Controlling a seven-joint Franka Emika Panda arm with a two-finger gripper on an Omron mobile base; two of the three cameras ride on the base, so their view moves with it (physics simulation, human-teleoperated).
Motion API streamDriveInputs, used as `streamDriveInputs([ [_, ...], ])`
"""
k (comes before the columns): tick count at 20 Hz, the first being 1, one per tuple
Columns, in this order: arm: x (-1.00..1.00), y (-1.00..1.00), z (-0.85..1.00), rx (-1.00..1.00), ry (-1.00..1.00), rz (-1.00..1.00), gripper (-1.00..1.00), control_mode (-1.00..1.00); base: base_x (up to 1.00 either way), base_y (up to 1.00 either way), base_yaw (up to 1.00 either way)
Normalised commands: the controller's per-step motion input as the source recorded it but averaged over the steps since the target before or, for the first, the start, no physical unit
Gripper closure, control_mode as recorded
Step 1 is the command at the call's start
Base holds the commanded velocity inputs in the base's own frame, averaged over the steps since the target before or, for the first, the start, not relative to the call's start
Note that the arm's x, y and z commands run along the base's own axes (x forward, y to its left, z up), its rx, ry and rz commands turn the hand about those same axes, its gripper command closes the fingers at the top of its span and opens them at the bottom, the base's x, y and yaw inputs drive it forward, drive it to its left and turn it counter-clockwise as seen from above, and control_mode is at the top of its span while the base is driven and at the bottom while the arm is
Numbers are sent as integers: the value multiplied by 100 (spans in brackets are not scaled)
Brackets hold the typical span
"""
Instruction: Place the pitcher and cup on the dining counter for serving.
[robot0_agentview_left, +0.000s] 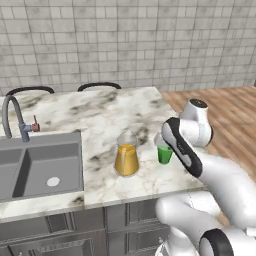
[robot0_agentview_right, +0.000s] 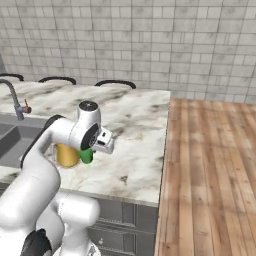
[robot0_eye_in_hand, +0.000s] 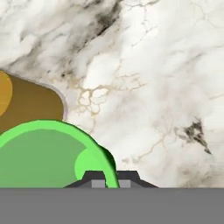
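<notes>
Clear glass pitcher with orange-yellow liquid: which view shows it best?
Left base view: the clear glass pitcher stands whole on the marble counter. Right base view shows a yellow patch behind the arm; hand view shows just an edge.

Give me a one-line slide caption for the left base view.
White robot arm reaches over a marble counter where a green cup stands beside a jug of orange drink, sink at left.

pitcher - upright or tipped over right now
Upright. The pitcher stands on its base on the dining counter, narrow top up, orange liquid level, beside the cup.
</notes>
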Motion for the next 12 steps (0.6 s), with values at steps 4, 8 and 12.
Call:
streamDriveInputs([
  [4, -46, -31, 24, -1, -11, 7, 100, 100, -49, -50, 8],
  [8, 0, 0, 0, 0, 0, 0, 100, 100, -97, -100, 14],
  [12, 0, 0, 0, 0, 0, 0, 100, 100, -40, -100, 10],
])
